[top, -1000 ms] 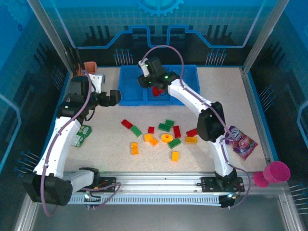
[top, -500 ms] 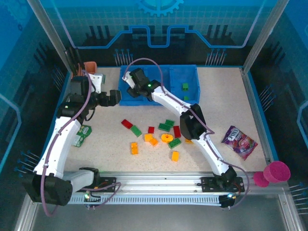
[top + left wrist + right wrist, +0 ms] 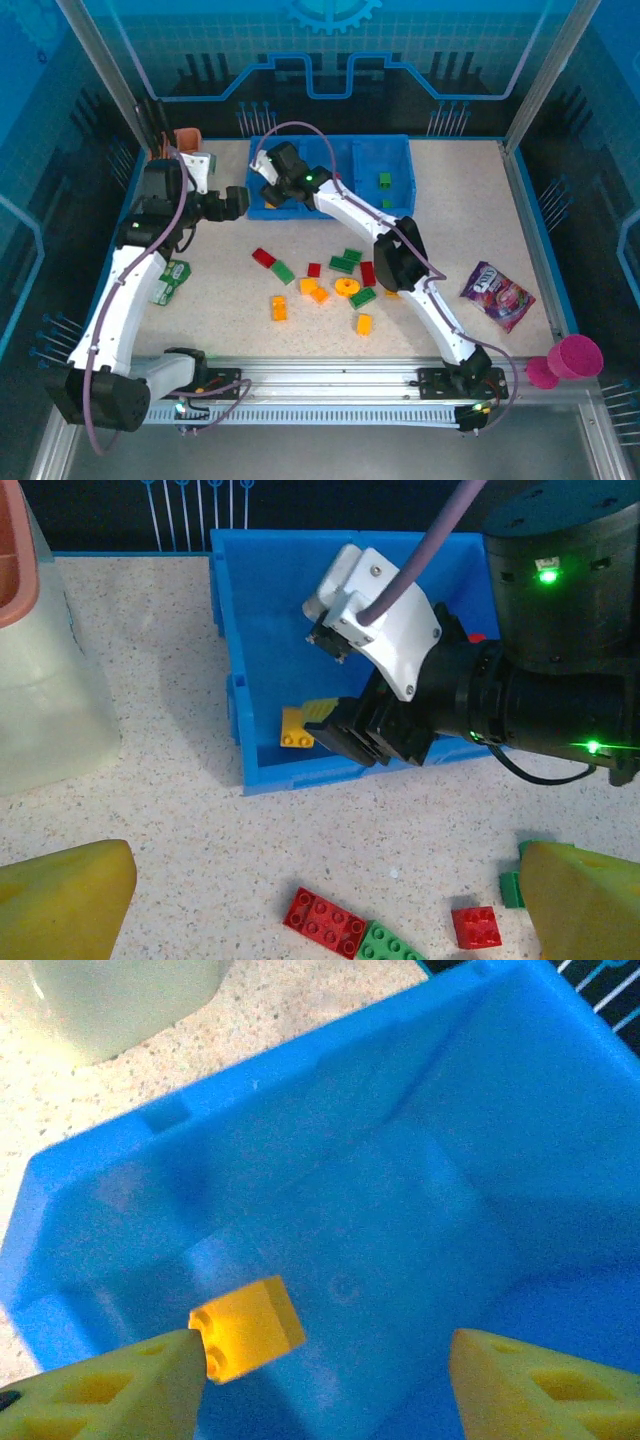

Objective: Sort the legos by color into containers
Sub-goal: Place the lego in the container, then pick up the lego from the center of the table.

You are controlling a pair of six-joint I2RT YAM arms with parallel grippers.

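odd items around the speckled table

from my console i see a speckled table (image 3: pixel 470 190). a green snack packet (image 3: pixel 172 281) lies flat near its left edge and a purple packet (image 3: pixel 497 296) near its right edge. a pink cup (image 3: pixel 577 357) sits off its near right corner. an orange-rimmed cup (image 3: pixel 187 138) stands at its far left corner.

Top camera overhead, facing down; wrist cameras close, sharing blue tray (image 3: pixel 290 776).

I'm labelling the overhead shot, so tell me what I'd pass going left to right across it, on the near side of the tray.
green packet → leftmost red brick → round yellow piece → purple packet → pink cup
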